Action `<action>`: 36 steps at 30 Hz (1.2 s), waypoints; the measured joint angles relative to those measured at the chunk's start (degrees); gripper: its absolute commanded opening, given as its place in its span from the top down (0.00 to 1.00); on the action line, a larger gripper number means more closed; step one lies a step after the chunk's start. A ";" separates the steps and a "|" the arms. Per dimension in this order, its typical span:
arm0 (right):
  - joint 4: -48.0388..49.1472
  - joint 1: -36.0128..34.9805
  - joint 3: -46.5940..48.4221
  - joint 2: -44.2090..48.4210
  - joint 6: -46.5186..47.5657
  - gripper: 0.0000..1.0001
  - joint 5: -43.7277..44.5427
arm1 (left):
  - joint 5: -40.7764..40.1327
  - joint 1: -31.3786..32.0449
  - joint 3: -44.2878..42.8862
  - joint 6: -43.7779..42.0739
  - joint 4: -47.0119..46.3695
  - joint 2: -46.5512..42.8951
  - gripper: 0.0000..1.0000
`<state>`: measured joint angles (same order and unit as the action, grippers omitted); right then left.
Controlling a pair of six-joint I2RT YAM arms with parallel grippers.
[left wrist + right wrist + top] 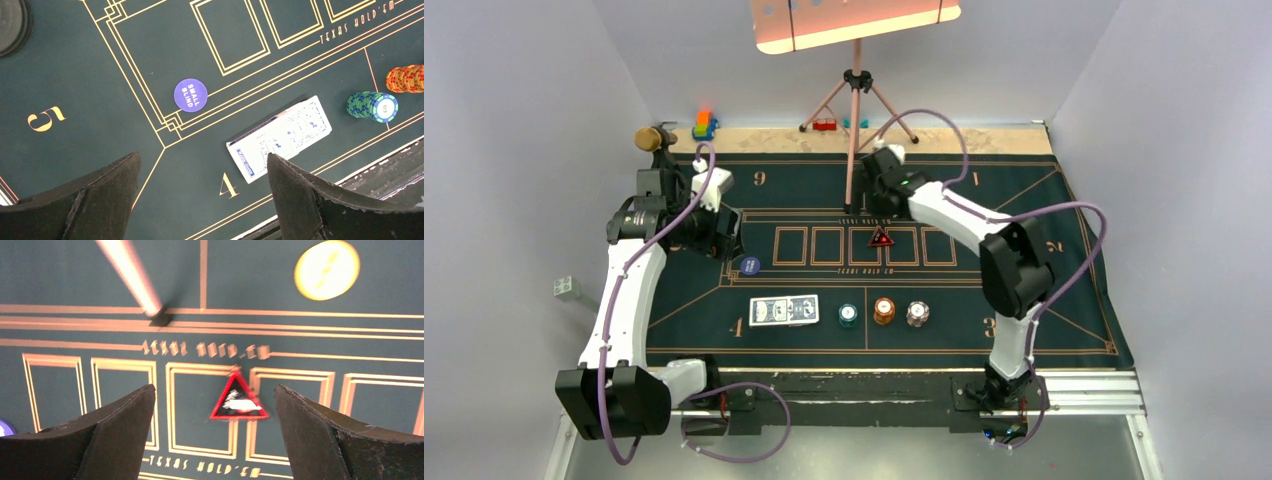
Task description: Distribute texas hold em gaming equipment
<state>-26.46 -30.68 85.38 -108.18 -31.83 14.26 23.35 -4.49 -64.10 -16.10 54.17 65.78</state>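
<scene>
The deck of cards [784, 311], its blue-patterned back up, lies flat beside the numeral 4 close to the near edge of the green mat [1024, 330]. To its right, stacks of teal chips [848, 315], orange chips [884, 311] and whitish chips [918, 314] stand in a row, with bare felt around them. A purple small-blind disc [190, 95] lies just beyond the deck. The left claw [202, 160] hovers wide open and empty, with the disc and deck ahead of it and untouched. The right claw [214, 390], also spread and empty, hangs over a red-rimmed triangular marker [238, 400], near a stand leg [131, 277].
</scene>
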 measured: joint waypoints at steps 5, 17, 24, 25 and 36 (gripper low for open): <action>0.70 -7.85 -0.39 -5.42 2.08 0.08 1.79 | 0.00 0.00 0.00 0.04 0.59 -0.22 0.00; -1.36 -7.34 0.61 -9.66 3.78 0.11 8.70 | -0.02 0.00 0.00 0.02 1.25 -1.29 0.00; -0.70 -7.30 -2.08 -9.07 4.31 0.19 10.23 | -0.04 0.00 -0.02 0.00 1.36 -1.29 0.00; -0.72 -7.30 -2.45 -8.72 4.28 0.23 10.23 | -0.04 0.00 -0.02 0.00 1.42 -1.31 0.00; -3.74 -6.19 -9.92 -3.13 0.20 0.47 10.73 | -0.57 0.00 -0.02 -0.68 2.14 -1.36 0.00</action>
<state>-30.20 -36.86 75.46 -111.31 -31.64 24.99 22.79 -4.49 -64.12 -16.78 56.31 64.42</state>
